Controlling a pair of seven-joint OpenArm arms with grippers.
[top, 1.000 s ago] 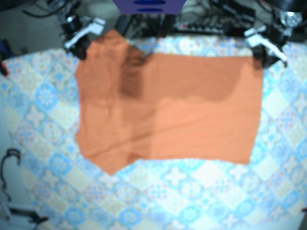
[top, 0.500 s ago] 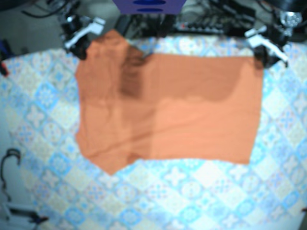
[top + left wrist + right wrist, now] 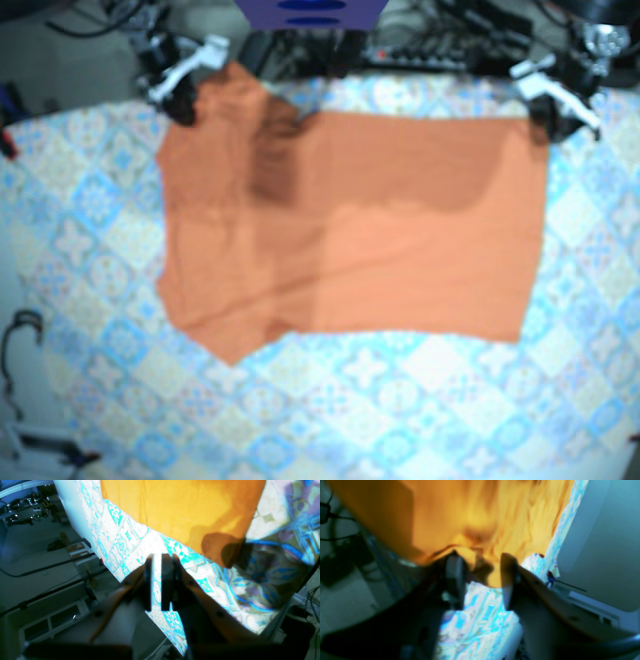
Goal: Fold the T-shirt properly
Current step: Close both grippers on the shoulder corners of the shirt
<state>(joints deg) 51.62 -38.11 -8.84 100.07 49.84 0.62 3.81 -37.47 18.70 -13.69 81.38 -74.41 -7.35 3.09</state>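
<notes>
An orange T-shirt lies spread on the patterned tablecloth, with its sleeves at the left and shadows across it. My right gripper is at the shirt's far left corner. In the right wrist view this gripper is open, and a bunched edge of the shirt sits between its fingers. My left gripper hovers at the far right corner. In the left wrist view it is shut with nothing held, and the shirt's corner lies just ahead of it on the cloth.
Cables and electronics crowd the table's far edge, beside a dark blue object. A cable loop lies off the left edge. The table edge drops to the floor in the left wrist view.
My right arm has shifted slightly right, onto the shirt's far left corner. The left arm and the shirt have not moved.
</notes>
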